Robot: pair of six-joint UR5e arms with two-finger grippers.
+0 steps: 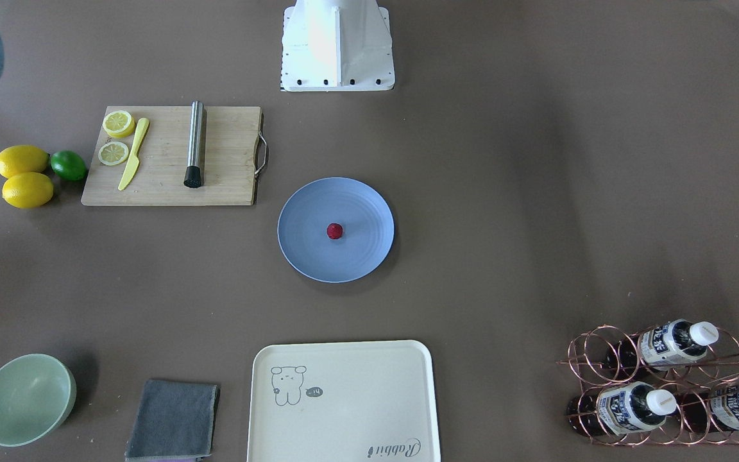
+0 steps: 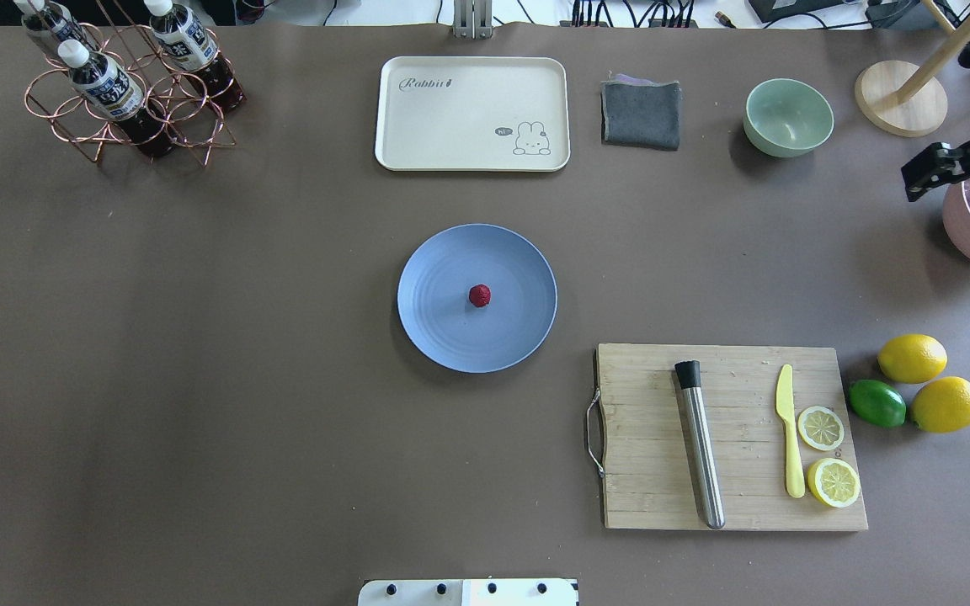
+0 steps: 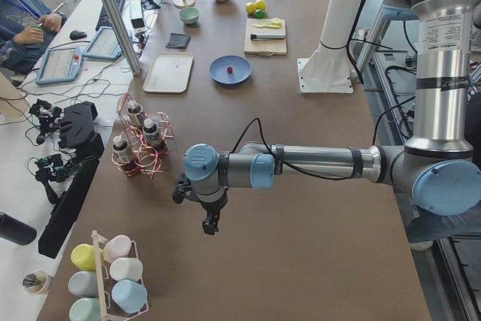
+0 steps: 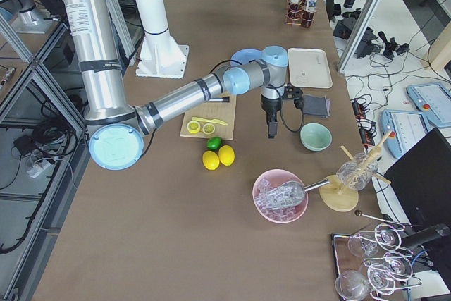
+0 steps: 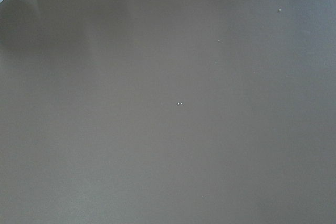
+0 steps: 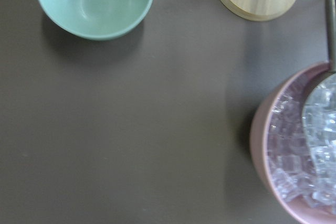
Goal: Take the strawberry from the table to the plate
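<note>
The small dark-red strawberry [image 1: 335,231] [image 2: 479,295] lies near the middle of the round light-blue plate [image 1: 360,204] [image 2: 443,261], which sits mid-table [image 1: 536,192]. Both grippers are far from it. My left gripper [image 3: 210,225] hangs above bare table near the bottle rack, and I cannot tell whether it is open or shut. My right gripper [image 4: 271,130] points down between the green bowl and the pink ice bowl. Only its black body [image 2: 935,167] shows at the overhead view's edge, so I cannot tell its state either. Neither wrist view shows any fingers.
A wooden cutting board [image 2: 746,505] carries a steel muddler, a yellow knife and lemon slices. Two lemons [image 2: 913,358] and a lime lie beside it. Also on the table are a cream tray [image 2: 451,126], a grey cloth [image 2: 641,114], a green bowl [image 2: 788,116], a copper bottle rack [image 2: 114,93] and a pink ice bowl [image 6: 294,145].
</note>
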